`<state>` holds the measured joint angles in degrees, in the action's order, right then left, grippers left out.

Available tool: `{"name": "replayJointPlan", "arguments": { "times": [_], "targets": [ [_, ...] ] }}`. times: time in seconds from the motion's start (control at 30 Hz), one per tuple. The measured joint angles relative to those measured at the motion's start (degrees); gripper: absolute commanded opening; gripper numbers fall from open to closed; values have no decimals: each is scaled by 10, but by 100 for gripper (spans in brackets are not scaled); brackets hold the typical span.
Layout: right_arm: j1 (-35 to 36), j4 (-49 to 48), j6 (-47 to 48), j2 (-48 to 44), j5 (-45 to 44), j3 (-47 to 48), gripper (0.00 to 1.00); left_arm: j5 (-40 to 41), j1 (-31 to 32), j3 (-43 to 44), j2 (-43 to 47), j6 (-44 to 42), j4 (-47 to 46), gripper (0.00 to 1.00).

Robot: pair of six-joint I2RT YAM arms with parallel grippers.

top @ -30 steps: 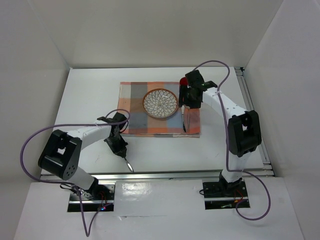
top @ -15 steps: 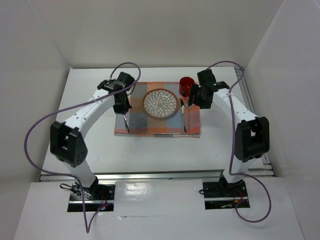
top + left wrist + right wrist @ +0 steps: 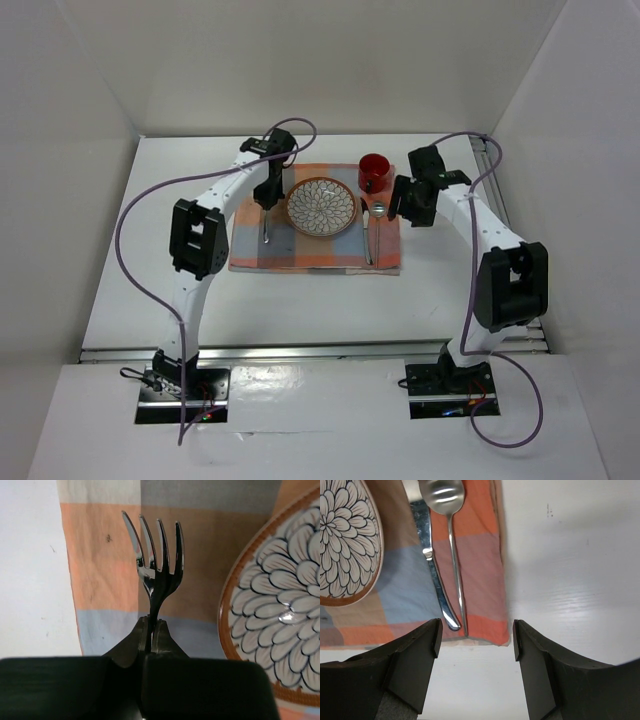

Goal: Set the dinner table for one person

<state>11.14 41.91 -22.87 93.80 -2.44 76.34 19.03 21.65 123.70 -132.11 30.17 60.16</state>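
The white dinner table (image 3: 150, 280) carries an orange-and-blue checked mat (image 3: 300, 250) with a flower-patterned plate (image 3: 321, 206) in its middle. My left gripper (image 3: 267, 200) is shut on the handle of a fork (image 3: 152, 550). It holds the fork over the mat's left part, tines pointing away from the fingers, just left of the plate (image 3: 280, 605). A knife (image 3: 432, 570) and a spoon (image 3: 447, 510) lie side by side on the mat right of the plate. My right gripper (image 3: 476, 640) is open and empty above the mat's right edge. A red cup (image 3: 373, 172) stands at the mat's back right.
White walls enclose the table on the left, back and right. An aluminium rail (image 3: 510, 230) runs along the right edge and another along the near edge (image 3: 320, 350). Purple cables loop over both arms.
My left arm has carried the fork from the table's near left onto the mat, beside the plate. My right gripper has drawn back rightward from the knife and spoon.
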Motion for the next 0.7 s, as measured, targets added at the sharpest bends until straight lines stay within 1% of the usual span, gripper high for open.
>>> {"name": "replayJointPlan", "arguments": {
  "times": [0.13, 0.17, 0.2, 0.23, 0.27, 0.33, 0.37, 0.4, 0.43, 0.5, 0.53, 0.57, 0.63, 0.7],
  "targets": [
    [-11, 1, 0, -5, -2, -1, 71, -3, -11, 18, -30, -16, 3, 0],
    [-13, 2, 0, -6, -4, -1, 73, -6, -13, 21, -37, -17, 2, 5],
    [-14, 2, 0, -6, -5, -2, 73, -10, -16, 22, -43, -18, 2, 12],
    [-14, 3, 0, -6, -5, -2, 74, -16, -18, 22, -49, -20, 2, 23],
    [-14, 3, 0, -6, -6, -2, 77, -21, -19, 22, -55, -24, 2, 28],
    [-14, 5, 0, -6, -8, -2, 79, -31, -20, 22, -66, -33, 1, 42],
    [-14, 7, 0, -6, -10, -2, 79, -36, -20, 22, -70, -33, 0, 51],
    [-14, 9, 0, -6, -12, -2, 82, -40, -20, 22, -73, -35, 1, 57],
    [-14, 10, -1, -6, -13, -2, 82, -43, -20, 22, -74, -36, 2, 61],
    [-14, 14, -2, -6, -17, -2, 83, -49, -20, 22, -74, -36, 2, 64],
    [-14, 15, -2, -6, -19, -2, 88, -50, -20, 22, -72, -35, 2, 66],
    [-14, 16, -4, -6, -20, -2, 91, -50, -19, 22, -70, -36, 2, 68],
    [-16, 19, -8, -8, -25, -2, 100, -52, -19, 22, -63, -38, 3, 70],
    [-17, 19, -17, -15, -33, -2, 100, -53, -19, 22, -50, -44, 8, 70]
  ]
}}
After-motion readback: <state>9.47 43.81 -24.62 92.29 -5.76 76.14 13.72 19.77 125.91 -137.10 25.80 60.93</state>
